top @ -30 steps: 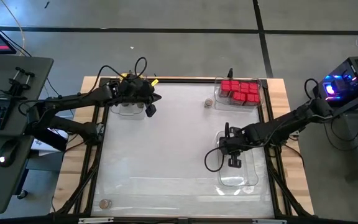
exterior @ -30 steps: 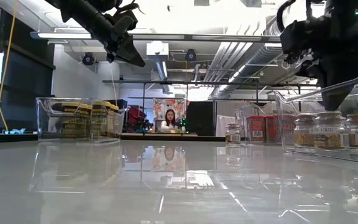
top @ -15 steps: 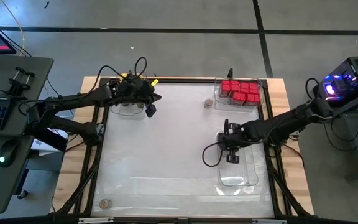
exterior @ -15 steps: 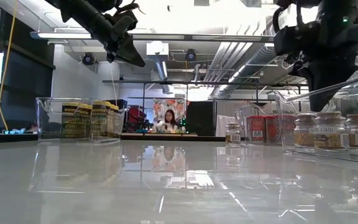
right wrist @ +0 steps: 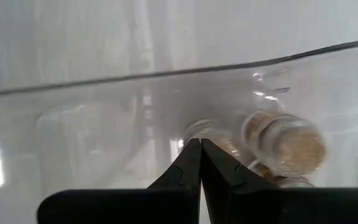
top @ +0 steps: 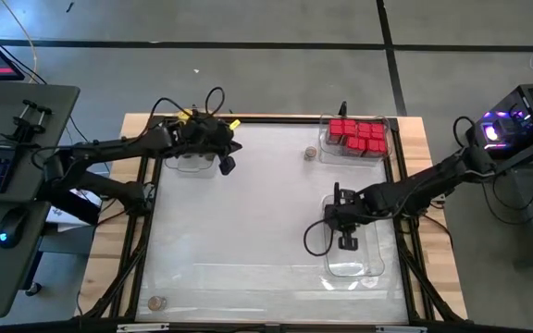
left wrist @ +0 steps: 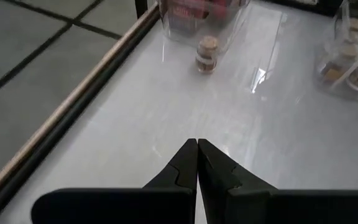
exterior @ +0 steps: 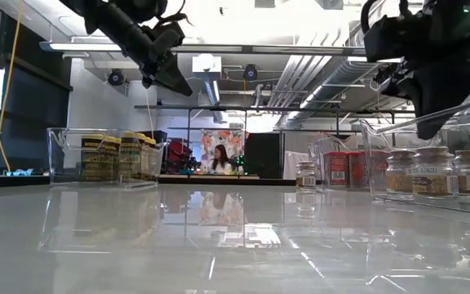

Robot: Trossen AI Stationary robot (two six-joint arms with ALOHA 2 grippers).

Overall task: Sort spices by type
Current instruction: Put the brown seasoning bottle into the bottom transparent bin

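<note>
Grey floor (top: 276, 23), ceiling pipes (exterior: 300, 90), a seated person (exterior: 221, 157) beyond.

Both arms are matte black, built of slim jointed links with bulkier housings at the joints. Thin black cables loop loosely off the left arm (top: 109, 148) and the right arm (top: 415, 188). Each ends in flat, dark, tapered jaws with stepped inner edges.
</note>
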